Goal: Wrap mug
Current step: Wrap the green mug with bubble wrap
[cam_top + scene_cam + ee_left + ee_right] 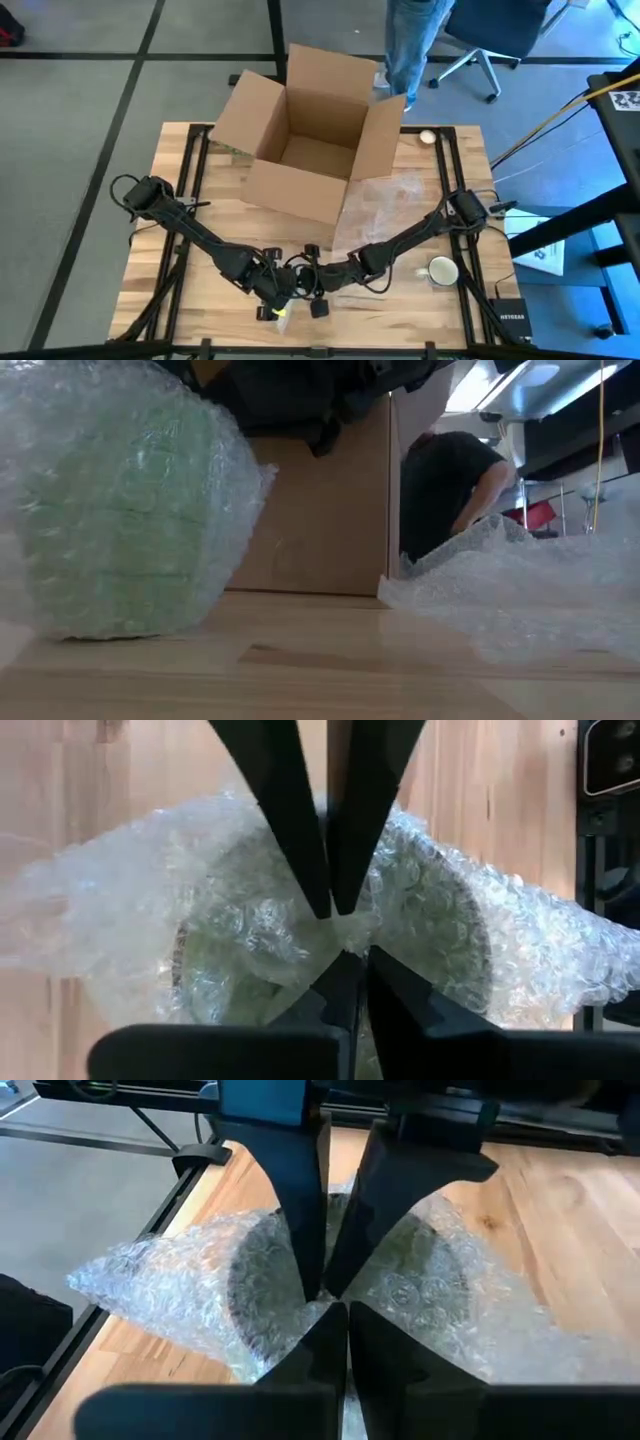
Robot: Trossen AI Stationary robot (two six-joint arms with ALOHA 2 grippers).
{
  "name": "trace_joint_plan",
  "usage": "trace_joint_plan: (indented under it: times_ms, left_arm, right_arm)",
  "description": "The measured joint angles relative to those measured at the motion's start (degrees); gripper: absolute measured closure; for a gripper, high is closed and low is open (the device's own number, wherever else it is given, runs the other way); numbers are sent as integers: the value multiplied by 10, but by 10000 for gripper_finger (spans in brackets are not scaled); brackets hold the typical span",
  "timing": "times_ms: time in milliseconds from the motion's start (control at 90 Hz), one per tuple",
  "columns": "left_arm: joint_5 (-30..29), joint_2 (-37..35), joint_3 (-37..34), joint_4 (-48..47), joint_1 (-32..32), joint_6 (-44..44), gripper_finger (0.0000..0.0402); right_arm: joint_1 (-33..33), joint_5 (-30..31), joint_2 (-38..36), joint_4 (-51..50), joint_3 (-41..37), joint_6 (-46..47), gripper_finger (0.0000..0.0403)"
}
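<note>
Both arms reach in low across the table and meet near its front edge. The left gripper (283,296) points inward from the left with fingers pinched together; the right gripper (316,290) faces it from the right, fingers likewise closed, tips almost touching.

High view overhead; low view at tabletop, close to wrapped mug (115,510), shared with both wrist views.

green mug (120,510) veiled by bubble wrap (450,920)
</note>
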Motion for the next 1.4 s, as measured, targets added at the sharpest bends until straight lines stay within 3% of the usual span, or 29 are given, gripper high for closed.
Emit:
trace_joint_plan:
  times_ms: [289,533,656,767,956,1122,1222,1400]
  left_arm:
    - [24,0,0,2,8,-5,393]
    - [29,0,0,3,12,2,310]
    - [45,-8,26,-53,22,-5,284]
    - [5,-26,51,-94,17,-8,286]
    - [-79,-50,56,-81,16,-5,307]
    - [-76,-45,28,-14,23,6,321]
    - [-70,-43,17,-25,17,-6,325]
    - [-154,-76,18,-47,-28,-52,326]
  right_arm:
    - [0,-1,0,-1,0,-8,402]
    - [0,-1,1,-2,0,-11,402]
    - [0,-1,1,-4,-1,-10,402]
    - [0,-2,1,-7,-1,-10,402]
    - [0,-5,5,-42,4,-12,402]
    - [0,6,3,-66,28,-13,402]
    - [0,7,3,-71,30,-14,402]
    - [0,9,3,-83,30,-14,402]
